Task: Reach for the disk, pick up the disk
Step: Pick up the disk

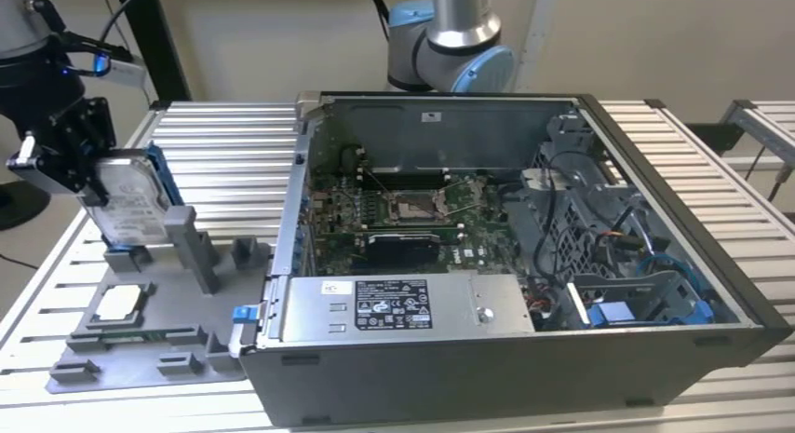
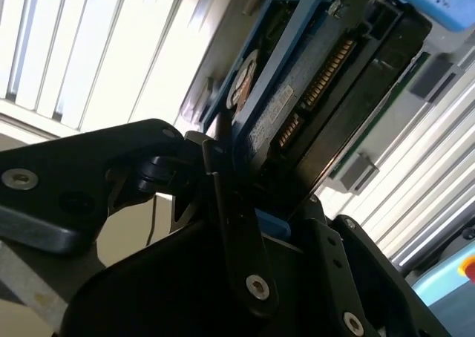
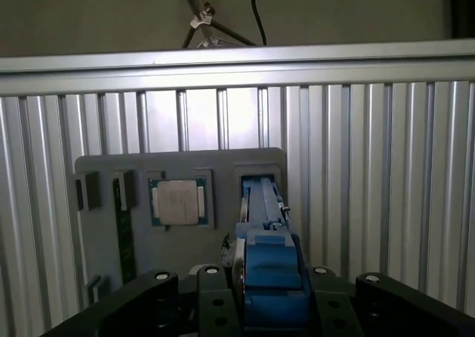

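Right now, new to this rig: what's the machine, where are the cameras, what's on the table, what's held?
One robot arm. The exterior view looks on from off the arm; both wrist views ride on it. Its end effector grips the disk, a silver drive in a blue bracket, upright at a slot in the gray tray. A chip lies on that tray. Beside it, on the slatted table, stands an open computer case. Whether the disk is clear of the slot, I can't tell.
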Controlling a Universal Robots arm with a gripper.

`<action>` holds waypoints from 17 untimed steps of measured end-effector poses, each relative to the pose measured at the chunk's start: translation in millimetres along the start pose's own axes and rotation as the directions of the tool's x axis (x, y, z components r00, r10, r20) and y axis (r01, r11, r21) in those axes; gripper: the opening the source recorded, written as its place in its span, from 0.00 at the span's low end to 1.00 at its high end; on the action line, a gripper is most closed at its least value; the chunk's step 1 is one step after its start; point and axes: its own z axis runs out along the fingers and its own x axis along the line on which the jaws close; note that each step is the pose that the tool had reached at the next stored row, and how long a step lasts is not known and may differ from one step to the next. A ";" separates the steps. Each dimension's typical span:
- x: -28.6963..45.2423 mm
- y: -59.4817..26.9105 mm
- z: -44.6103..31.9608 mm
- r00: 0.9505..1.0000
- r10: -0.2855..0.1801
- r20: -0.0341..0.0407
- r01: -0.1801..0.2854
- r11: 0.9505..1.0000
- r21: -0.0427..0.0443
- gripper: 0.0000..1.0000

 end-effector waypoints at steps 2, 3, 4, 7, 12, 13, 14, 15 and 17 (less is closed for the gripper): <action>0.0 -0.1 -1.6 1.000 0.000 0.000 0.000 1.000 0.000 0.00; 0.0 -0.1 -2.4 1.000 0.000 0.000 0.000 1.000 0.000 0.00; 0.1 -0.1 -3.3 1.000 0.000 0.000 0.000 1.000 0.000 0.00; 0.1 0.0 -5.4 1.000 0.000 0.000 0.000 1.000 0.000 0.00; 0.2 0.2 -8.9 1.000 0.000 0.000 0.000 1.000 0.000 0.00; 0.2 0.2 -9.8 1.000 0.000 0.000 0.000 1.000 0.000 0.00; 0.3 0.3 -10.8 1.000 0.000 0.000 0.000 1.000 0.000 0.00; 0.3 0.3 -11.7 1.000 0.000 0.000 0.000 1.000 0.000 0.00; 0.3 0.4 -13.4 1.000 0.000 0.000 0.000 1.000 0.000 0.00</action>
